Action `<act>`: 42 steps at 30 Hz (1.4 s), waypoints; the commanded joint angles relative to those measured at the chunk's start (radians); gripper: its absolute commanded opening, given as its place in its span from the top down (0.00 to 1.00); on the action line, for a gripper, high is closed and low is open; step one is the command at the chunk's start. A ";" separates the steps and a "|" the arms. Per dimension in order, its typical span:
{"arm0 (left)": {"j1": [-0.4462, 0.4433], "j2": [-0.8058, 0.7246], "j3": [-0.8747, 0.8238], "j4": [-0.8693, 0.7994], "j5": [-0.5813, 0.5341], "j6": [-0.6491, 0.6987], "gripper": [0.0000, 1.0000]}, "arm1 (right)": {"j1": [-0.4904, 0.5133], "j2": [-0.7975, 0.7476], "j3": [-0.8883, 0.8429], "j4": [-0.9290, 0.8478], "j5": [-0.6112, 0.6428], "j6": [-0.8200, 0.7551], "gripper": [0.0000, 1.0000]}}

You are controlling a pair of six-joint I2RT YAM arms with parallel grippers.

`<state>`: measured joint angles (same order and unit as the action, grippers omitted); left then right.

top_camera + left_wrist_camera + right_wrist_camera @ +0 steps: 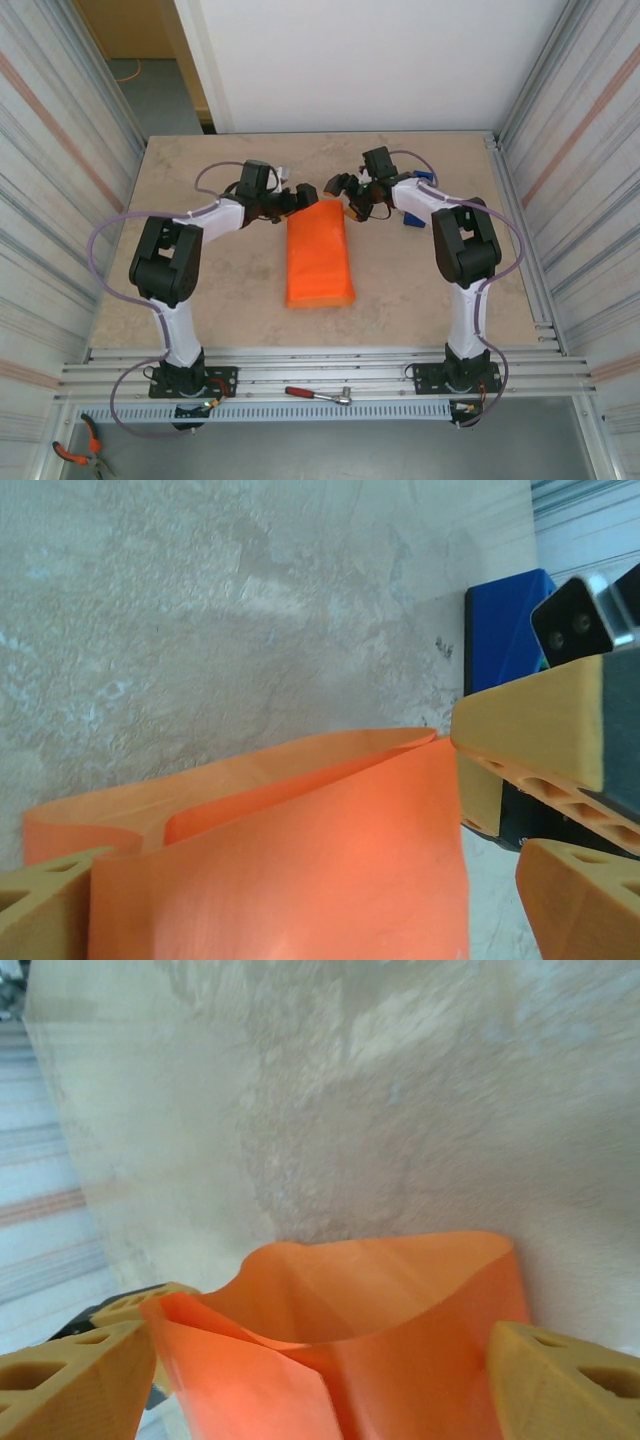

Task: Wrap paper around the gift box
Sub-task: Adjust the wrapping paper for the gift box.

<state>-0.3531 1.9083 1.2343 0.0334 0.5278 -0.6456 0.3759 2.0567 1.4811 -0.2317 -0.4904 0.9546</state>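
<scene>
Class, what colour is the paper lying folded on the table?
Bright orange paper, plainest in the top external view.

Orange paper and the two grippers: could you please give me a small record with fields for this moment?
paper: orange, folded into a long sleeve, far end gaping
left gripper: open, fingers astride the far end
right gripper: open, at the same end, facing the left one
nearby: blue object right of the grippers, on the table

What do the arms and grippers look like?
The left arm and right arm have white links, black joint housings and black bases, each trailing a looping lilac cable. The left gripper and right gripper have tan fingers with cut-out holes.
</scene>
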 commanded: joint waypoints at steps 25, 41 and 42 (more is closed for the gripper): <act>-0.065 -0.609 -0.610 -0.043 -0.114 0.024 0.01 | 0.169 -0.578 -0.677 -0.221 0.429 -0.142 0.68; -0.222 -0.546 -0.640 0.085 -0.144 -0.042 0.01 | 0.404 -0.544 -0.682 -0.152 0.501 -0.017 0.91; -0.228 -0.543 -0.644 0.098 -0.143 -0.050 0.01 | 0.403 -0.544 -0.692 -0.120 0.478 -0.007 0.92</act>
<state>-0.5655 1.3567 0.6060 0.0784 0.3977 -0.6666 0.7753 1.5040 0.7982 -0.4122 -0.0002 0.8936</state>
